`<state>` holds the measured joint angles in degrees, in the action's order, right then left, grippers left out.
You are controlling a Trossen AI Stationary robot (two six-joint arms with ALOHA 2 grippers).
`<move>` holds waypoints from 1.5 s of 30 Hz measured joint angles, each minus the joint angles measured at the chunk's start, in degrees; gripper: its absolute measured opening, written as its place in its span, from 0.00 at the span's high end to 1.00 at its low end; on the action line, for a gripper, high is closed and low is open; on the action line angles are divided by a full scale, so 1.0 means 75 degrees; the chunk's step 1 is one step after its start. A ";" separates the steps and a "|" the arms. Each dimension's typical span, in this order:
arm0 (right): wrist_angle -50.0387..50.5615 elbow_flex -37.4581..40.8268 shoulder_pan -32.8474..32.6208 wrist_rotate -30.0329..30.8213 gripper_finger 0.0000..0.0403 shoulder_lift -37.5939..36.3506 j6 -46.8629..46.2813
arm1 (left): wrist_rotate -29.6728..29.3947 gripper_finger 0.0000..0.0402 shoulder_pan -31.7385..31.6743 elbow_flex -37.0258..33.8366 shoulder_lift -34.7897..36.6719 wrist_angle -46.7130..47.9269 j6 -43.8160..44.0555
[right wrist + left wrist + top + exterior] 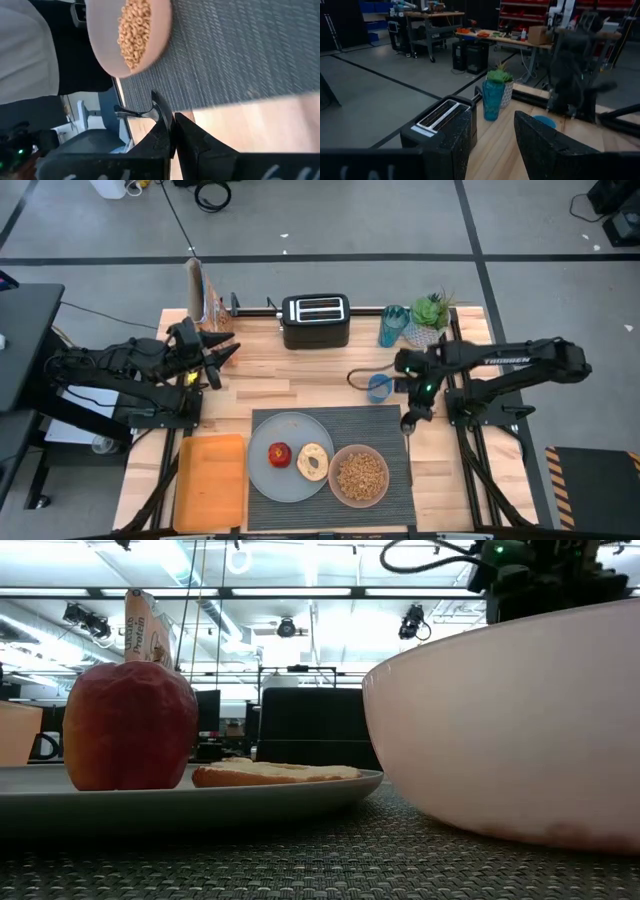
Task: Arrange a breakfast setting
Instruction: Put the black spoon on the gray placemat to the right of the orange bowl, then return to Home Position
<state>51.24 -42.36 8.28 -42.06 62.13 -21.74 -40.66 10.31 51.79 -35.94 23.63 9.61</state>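
Observation:
A dark ribbed mat (330, 420) lies at the table's near middle. On it rest a pale blue-grey plate (262, 480) with a red apple (280, 453) and a bagel (313, 461), and a pink bowl (337, 480) of brown cereal (361, 474). My right gripper (408, 418) is over the mat's right edge, shut on a dark spoon (409, 438). My left gripper (226, 349) is open and empty at the far left, pointing toward the toaster. The low view shows the apple (130, 725), bagel (275, 772) and bowl (510, 720) close up. My right gripper pinches the spoon between its two fingertips (162, 135). The thin dark shaft (134, 114) sticks out from the tips toward the table's near edge, beside the bowl (130, 30). The fingers come from above, slanting down. Whether the spoon touches the mat cannot be told.
A black two-slot toaster (315, 320) stands at the far middle, with a teal glass (392, 325) and a potted plant (430, 315) to its right. A small blue cup (379, 387) stands near my right arm. An orange tray (212, 480) lies near left; a box (197, 290) stands far left.

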 joint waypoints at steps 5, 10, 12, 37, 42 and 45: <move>-0.2027 0.0891 -0.0936 0.0445 0.94 0.0015 -0.0928 | 0.0002 0.61 -0.0002 0.0000 0.0012 -0.0202 -0.0003; -0.3418 0.1603 -0.1489 0.0949 0.95 0.0068 -0.1495 | 0.0001 0.61 0.0000 0.0000 0.0012 -0.0221 -0.0076; -0.4021 0.1911 -0.1596 0.1043 0.95 0.0128 -0.1796 | -0.0001 0.61 -0.0001 0.0000 0.0012 -0.0300 -0.0213; -0.5690 0.2548 -0.1575 0.0283 0.75 0.0543 -0.3653 | 0.0255 0.61 0.0000 0.0000 0.0045 -0.0365 -0.0097; -0.5787 0.2548 -0.1485 0.0982 0.77 -0.0687 -0.4168 | 0.0591 0.61 0.0001 0.0001 0.0453 -0.0301 0.0629; -0.5832 0.2635 -0.1064 0.1484 0.80 -0.1480 -0.4166 | 0.0570 0.61 0.0000 -0.0180 0.0990 -0.0349 0.0704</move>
<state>7.50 -22.59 0.30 -30.93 51.03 -52.99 -36.38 10.31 50.44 -28.52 21.01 14.89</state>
